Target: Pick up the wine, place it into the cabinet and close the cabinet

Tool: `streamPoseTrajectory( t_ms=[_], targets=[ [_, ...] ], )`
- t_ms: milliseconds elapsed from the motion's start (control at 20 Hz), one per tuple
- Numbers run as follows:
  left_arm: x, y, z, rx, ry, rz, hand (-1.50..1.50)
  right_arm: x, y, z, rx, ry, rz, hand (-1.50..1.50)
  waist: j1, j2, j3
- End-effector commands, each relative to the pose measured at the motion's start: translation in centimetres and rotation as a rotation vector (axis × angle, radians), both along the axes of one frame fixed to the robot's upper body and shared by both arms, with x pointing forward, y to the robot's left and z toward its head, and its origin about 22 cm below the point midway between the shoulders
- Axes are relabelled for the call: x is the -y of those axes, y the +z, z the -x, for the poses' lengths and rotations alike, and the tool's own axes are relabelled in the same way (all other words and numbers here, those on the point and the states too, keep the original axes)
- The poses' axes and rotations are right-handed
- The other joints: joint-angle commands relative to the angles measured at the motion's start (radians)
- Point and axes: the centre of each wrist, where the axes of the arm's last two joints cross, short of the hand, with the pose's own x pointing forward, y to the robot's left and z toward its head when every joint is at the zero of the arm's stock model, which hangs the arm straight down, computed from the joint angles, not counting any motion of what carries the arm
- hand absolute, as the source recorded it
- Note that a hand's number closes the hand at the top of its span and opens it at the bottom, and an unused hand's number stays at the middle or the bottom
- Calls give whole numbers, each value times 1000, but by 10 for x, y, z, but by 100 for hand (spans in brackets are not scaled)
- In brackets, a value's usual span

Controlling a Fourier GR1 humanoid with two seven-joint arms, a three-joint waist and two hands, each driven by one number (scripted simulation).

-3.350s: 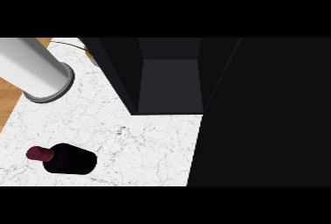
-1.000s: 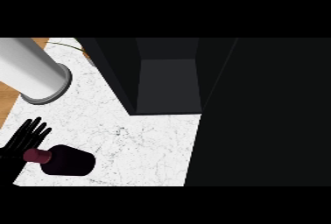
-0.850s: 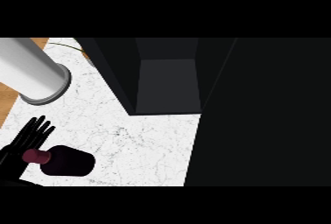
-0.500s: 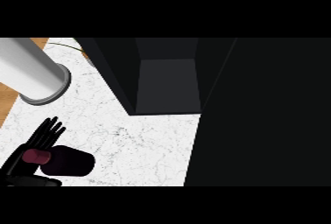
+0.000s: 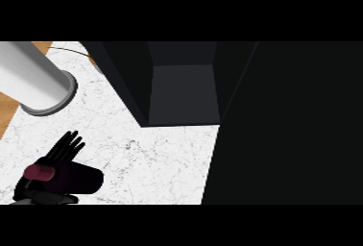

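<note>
Left robot hand (image 5: 64, 150) was spread wide: fingers straight on the far side of the dark glass wine bottle with maroon cap (image 5: 77, 178), thumb on the near side, nothing clamped yet. Bottle stood upright on the white marble counter (image 5: 156, 158), nearer than and left of the open dark cabinet (image 5: 181, 91), cap pointing up. Judgement: glass is stiff, slick, breakable, heavy if full, and rolls when lying; grip the wide body, not the neck. Grey metal cylinder (image 5: 32, 77) stood left of the cabinet. Right robot hand was out of view.
</note>
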Motion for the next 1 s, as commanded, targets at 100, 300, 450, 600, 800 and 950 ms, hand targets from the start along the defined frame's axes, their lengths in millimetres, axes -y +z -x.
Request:
streamPoseTrajectory(
  t_ms=[100, 300, 450, 600, 800, 950],
  targets=[
    [4, -14, 1, 76, -90, 148, -150, 11, 17, 29, 67, 14, -39, -150, -8, 0, -1],
    [7, -20, 12, 114, -83, 143, -150, 11, 10, 23, 74, -7, -17, -150, 5, 1, 1],
    [13, -23, 8, 120, -60, 190, -150, 15, 17, 28, 69, -9, -31, -150, -1, -1, -1],
    [16, -25, 3, 115, -68, 212, 150, 10, 12, 20, 62, -5, -21, -150, 8, 1, 0],
    [31, -32, 8, 142, -50, 206, 150, 18, 19, 31, 61, 0, -19, -150, 2, -2, 0],
    [21, -32, 18, 194, -43, 171, 150, 17, 15, 26, 58, -7, -7, -150, 6, 0, 0]
  ],
)
